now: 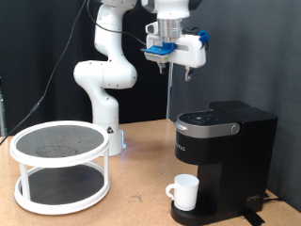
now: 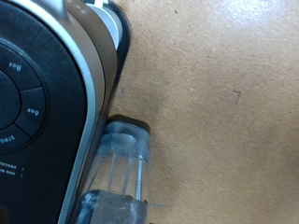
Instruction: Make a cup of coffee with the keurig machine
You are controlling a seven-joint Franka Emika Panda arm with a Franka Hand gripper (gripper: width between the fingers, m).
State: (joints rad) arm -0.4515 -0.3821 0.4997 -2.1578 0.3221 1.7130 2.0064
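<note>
The black keurig machine (image 1: 222, 141) stands on the wooden table at the exterior view's right, with its lid down. The white cup (image 1: 185, 191) stands upright on the drip tray under the spout, its handle towards the exterior view's left. My gripper (image 1: 163, 62) hangs high over the table beside the machine, well clear of it, with its fingers wide apart and nothing between them. The wrist view looks down on the machine's button panel (image 2: 28, 103) and its clear water tank (image 2: 121, 173). The fingers do not show there.
A white two-tier round stand (image 1: 59, 165) sits on the table at the exterior view's left. The arm's base (image 1: 105, 127) stands behind it. A black curtain hangs at the back. Bare wooden table (image 2: 224, 103) lies beside the machine.
</note>
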